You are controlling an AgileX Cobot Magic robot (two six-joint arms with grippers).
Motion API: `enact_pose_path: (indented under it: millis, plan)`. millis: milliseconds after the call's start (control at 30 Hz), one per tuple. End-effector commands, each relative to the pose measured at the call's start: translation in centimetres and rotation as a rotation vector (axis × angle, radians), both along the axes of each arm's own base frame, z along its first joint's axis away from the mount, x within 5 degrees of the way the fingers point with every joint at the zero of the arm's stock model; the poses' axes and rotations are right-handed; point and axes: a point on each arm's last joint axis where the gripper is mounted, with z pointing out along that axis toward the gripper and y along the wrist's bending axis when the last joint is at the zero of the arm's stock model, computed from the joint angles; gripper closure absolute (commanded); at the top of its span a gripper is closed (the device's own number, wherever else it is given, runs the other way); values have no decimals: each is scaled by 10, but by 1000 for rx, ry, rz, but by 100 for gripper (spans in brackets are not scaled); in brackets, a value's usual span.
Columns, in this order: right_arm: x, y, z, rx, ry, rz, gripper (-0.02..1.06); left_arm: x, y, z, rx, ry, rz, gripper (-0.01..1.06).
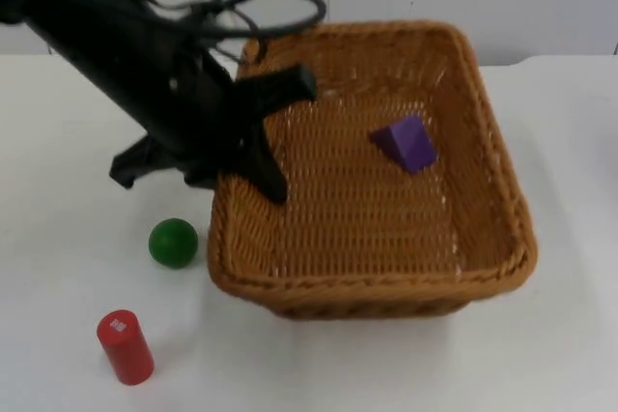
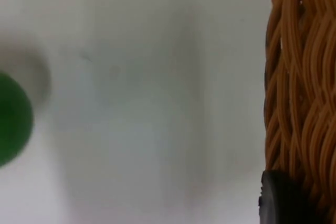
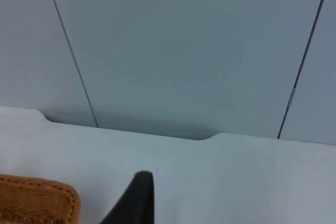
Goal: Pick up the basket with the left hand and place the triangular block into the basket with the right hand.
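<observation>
The brown wicker basket (image 1: 377,287) takes up the middle of the table in the top view. A purple triangular block (image 1: 406,142) lies inside it, toward the far right of its floor. My left gripper (image 1: 294,137) hangs over the basket's left rim, nearly closed, with that wall gripped between its fingers. In the left wrist view the wicker wall (image 2: 299,77) runs close beside one fingertip (image 2: 278,200). My right gripper (image 3: 140,200) is held high and away from the basket, facing the grey wall.
A green ball (image 1: 174,242) lies on the table just left of the basket's front corner, also seen in the left wrist view (image 2: 10,119). A red cylinder (image 1: 126,346) stands near the front left edge. The partition wall (image 3: 173,51) closes the far side.
</observation>
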Motion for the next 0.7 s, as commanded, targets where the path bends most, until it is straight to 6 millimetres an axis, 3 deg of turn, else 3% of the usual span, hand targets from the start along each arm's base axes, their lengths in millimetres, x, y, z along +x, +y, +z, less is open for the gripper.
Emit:
enact_pose_path:
  millis: [0,133,367,667]
  plan:
    - [-3,0,2,-3,-6,6,0,2,-4,-2,-13,-6,2,105]
    - [-3,0,2,-3,-5,6,0,2,-17,-22,4,3,-18,105]
    - [-4,1,1,-3,11,12,0,8,-36,-36,1,-20,-34,105]
    - [-4,1,0,-3,18,14,0,36,-48,-46,-43,-17,-43,105]
